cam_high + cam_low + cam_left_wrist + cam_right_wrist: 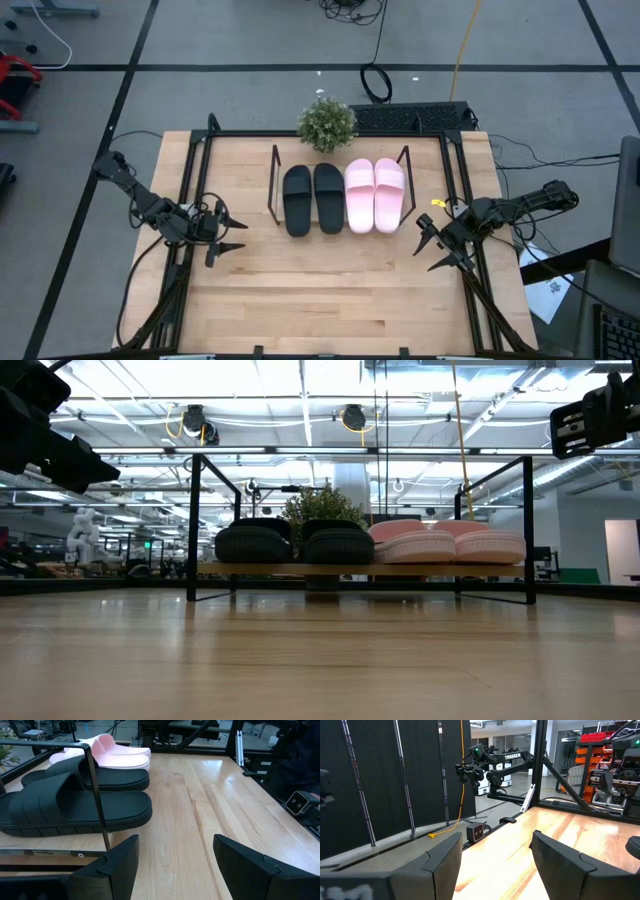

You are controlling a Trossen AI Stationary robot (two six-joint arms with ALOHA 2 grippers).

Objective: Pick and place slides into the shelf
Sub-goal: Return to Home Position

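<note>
All the slides lie side by side on the shelf (273,188), soles on its board, at the table's far middle. The two black slides (313,198) are on the left and the two pink slides (375,194) on the right. The low view shows the black pair (295,544) and pink pair (450,544) between the wire side frames (192,530). My left gripper (242,234) hovers open to the left of the shelf, nearer the table's near edge. Its wrist view looks past a frame wire (97,795) at the black slides (75,805) and pink slides (107,752). My right gripper (425,255) is open near the table's right edge, away from the shelf.
A small potted plant (327,123) stands behind the shelf at the far edge. Black rails (458,200) run along the table's sides. Bare wood (330,290) lies between the shelf and the near edge. The right wrist view faces a dark curtain (380,780) and another robot arm (495,762) off the table.
</note>
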